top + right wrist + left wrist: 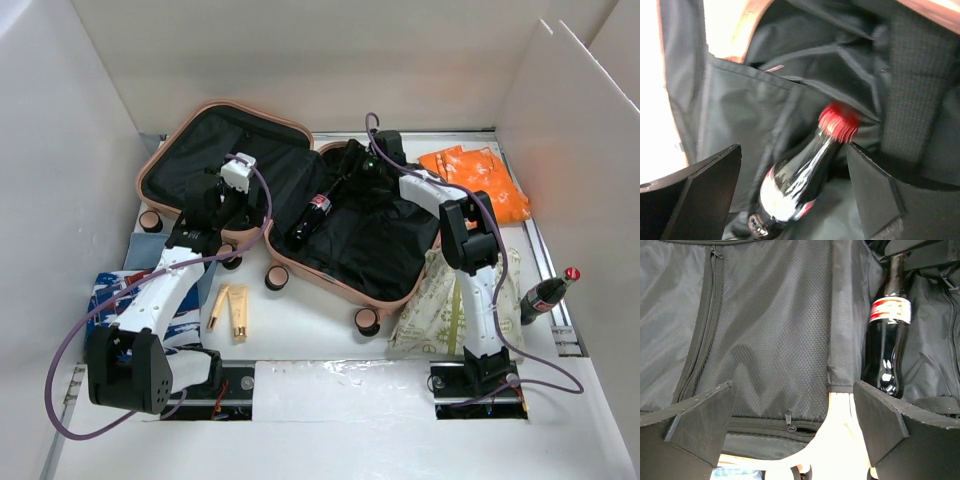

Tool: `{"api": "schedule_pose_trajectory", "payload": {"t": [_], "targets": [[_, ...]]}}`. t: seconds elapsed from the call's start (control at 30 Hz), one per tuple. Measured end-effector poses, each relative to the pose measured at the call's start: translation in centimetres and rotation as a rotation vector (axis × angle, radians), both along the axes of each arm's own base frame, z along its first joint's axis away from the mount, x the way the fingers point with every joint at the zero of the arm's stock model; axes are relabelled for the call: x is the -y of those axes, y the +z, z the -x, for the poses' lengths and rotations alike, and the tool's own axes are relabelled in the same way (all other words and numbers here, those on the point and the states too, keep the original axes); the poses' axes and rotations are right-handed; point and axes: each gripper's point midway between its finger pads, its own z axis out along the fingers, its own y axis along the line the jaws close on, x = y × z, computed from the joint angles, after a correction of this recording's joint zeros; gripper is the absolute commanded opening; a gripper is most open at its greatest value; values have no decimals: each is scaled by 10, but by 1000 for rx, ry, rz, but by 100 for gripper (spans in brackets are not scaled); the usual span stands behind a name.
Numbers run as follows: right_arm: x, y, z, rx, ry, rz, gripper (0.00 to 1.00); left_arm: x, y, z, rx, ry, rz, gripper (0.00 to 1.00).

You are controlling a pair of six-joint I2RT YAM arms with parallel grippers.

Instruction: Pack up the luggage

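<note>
Currently the luggage (380,250) is lying splayed open in the middle of the bench (330,340), both black-lined halves facing up. A cola bottle (800,185) is resting inside it along the hinge fold. The right claw (794,147) is hanging just over that bottle with its fingers spread wide to either side, pinching nothing, and the red cap is sitting very near one finger. The left claw (794,390) is likewise gaping and holding nothing, hovering over the near rim of the mesh-pocket half.

The main risk, as I am judging it, is coming from the right claw. If it is lifting away at a slant, a finger could be catching the cap and rolling the round bottle across the slick lining, or snagging a loose strap. The left claw is sitting close to the shell edge, so dropping lower could be shoving the case.

Outside, a second bottle (548,293), orange packets (480,180), a patterned bag (440,300) and two gold tubes (230,312) are waiting.
</note>
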Motion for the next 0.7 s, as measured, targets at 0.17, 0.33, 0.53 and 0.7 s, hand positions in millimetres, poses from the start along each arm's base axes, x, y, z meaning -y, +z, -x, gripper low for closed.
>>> {"api": "schedule_pose_trajectory", "payload": {"t": [0.17, 0.33, 0.53, 0.7], "targets": [[10, -9, 2, 1, -3, 99, 97, 0, 0, 0, -1, 0, 0, 100], [15, 16, -3, 68, 20, 249, 97, 1, 0, 0, -1, -5, 2, 100], [29, 110, 21, 281, 75, 467, 97, 1, 0, 0, 1, -7, 3, 100], [112, 213, 89, 335, -90, 681, 99, 3, 8, -5, 39, -9, 12, 100]]}}
